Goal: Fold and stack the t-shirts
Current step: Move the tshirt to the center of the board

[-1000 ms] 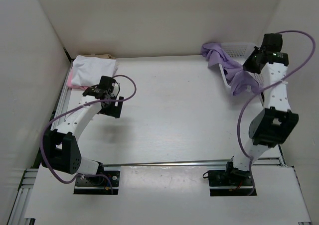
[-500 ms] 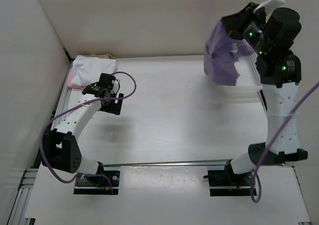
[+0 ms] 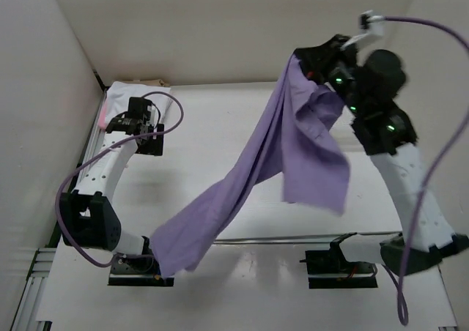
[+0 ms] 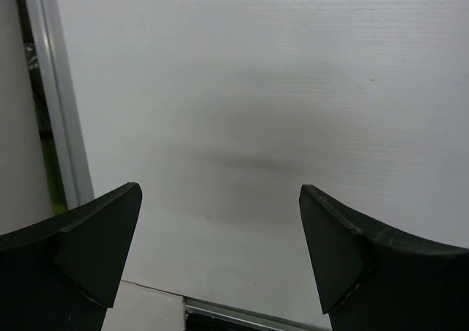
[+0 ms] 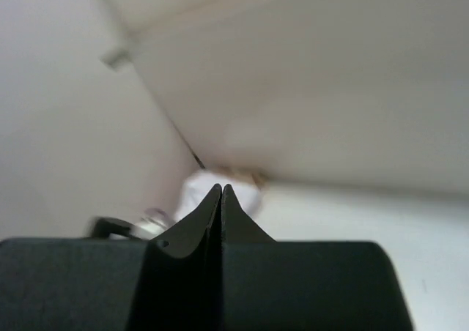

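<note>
The lavender t-shirt [image 3: 264,162] hangs unfurled in the air, trailing from the raised right gripper [image 3: 303,58] down toward the near left of the table. In the top view that gripper is shut on the shirt's upper edge. In the right wrist view its fingers [image 5: 221,192] press together and no cloth shows. A folded white t-shirt [image 3: 121,94] lies at the far left corner, with a pink edge [image 3: 105,111] and a tan edge [image 3: 139,83] beside it. My left gripper [image 3: 119,122] hovers just in front of that pile, open and holding nothing [image 4: 220,195].
White walls close in the table on the left, back and right. An aluminium rail [image 3: 91,146] runs along the left edge and another [image 3: 293,238] along the front. The arm bases [image 3: 139,263] [image 3: 341,261] sit at the near edge.
The right arm has swung up and to the left, pulling the lavender shirt out of the basket so it spreads across the table. The left gripper has shifted back toward the folded pile.
</note>
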Controlling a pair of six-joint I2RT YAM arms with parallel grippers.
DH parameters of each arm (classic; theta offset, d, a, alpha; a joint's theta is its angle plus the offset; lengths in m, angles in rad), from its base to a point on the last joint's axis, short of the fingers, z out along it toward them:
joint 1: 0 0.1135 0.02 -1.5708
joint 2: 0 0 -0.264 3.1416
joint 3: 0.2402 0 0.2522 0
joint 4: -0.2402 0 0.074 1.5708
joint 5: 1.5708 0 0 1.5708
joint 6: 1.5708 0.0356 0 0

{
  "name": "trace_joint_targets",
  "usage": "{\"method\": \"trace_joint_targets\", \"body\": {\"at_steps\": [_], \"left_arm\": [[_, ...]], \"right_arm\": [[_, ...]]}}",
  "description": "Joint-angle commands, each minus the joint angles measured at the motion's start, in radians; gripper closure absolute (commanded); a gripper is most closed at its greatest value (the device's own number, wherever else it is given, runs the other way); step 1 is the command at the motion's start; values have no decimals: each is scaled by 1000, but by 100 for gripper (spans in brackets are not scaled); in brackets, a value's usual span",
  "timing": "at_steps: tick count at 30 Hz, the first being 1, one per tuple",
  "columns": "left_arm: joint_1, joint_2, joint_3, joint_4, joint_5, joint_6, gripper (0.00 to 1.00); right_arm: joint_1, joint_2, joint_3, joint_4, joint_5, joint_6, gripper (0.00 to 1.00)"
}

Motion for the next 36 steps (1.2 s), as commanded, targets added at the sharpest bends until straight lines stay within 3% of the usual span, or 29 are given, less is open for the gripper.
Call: {"method": "trace_joint_targets", "body": {"at_steps": [1,5,6,8,9,10,12,13,16,17,20,23,27,31,32,33,34,35,36], "left_arm": [[21,17,68,5,-73,-2,0],[21,95,155,5,-120,-2,0],[21,112,178,5,-145,-2,0],[-39,150,237,5,-168,-2,0],[-63,150,250,5,-177,-2,0],[-121,150,260,-5,-177,-2,0],[-193,125,245,-27,-139,-2,0],[-279,105,225,-38,-61,-2,0],[-439,34,87,-59,73,-2,0],[-552,34,21,-59,99,-2,0],[-742,63,-22,-59,217,-2,0],[-848,132,-22,27,334,-2,0],[-973,212,-45,131,374,-2,0],[-1007,299,-124,206,426,-2,0],[-1007,314,-134,217,414,-2,3],[-1007,328,-144,217,414,-2,13],[-1007,339,-156,226,401,-2,24],[-1007,339,-156,226,380,-2,45],[-1007,339,-156,226,366,-2,55]], "right_arm": [[-19,134,-133,-109,189,145,100],[-40,368,-190,-163,206,220,98],[-40,427,-140,-210,220,230,89],[-71,647,-4,-334,202,230,44],[-71,723,212,-543,182,230,41],[-80,781,298,-629,201,246,39],[-68,794,318,-674,249,209,35],[-51,753,187,-601,269,189,32],[-51,551,-135,-432,266,164,30],[-77,476,-197,-413,243,164,30],[-131,386,-384,-402,211,197,33],[-175,352,-532,-402,211,212,35],[-220,340,-655,-402,229,246,35],[-230,360,-712,-402,258,246,35],[-230,360,-721,-402,258,246,35],[-240,387,-721,-393,269,246,35],[-240,401,-721,-393,269,235,35],[-240,418,-721,-393,269,235,35],[-240,453,-709,-393,269,224,35]]}}
